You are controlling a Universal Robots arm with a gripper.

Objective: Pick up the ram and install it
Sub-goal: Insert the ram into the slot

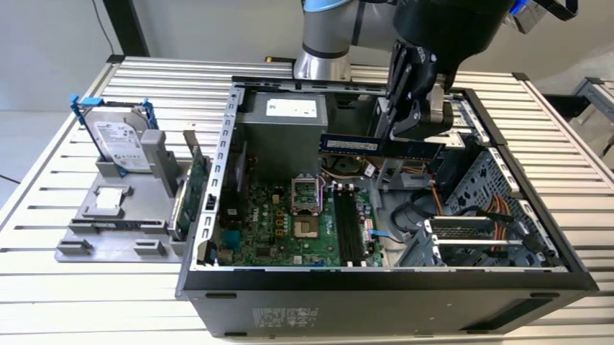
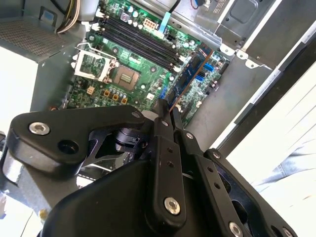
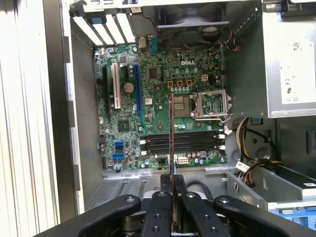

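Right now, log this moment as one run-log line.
gripper: shut on the ram | the ram: held clear above the motherboard in the open computer case | memory slots: empty | install: not yet done

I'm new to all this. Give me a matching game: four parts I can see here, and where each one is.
Things:
1. ram
2. hard drive
3. expansion card
4. motherboard

Places:
A. lying flat on the floor of the open computer case
B. standing on edge in the grey stand, close beside the case wall
C. clamped in the gripper, above the case
D. upright in a blue frame on the grey stand, towards the exterior view's left

Pairs: 1-C, 2-D, 3-B, 4-A
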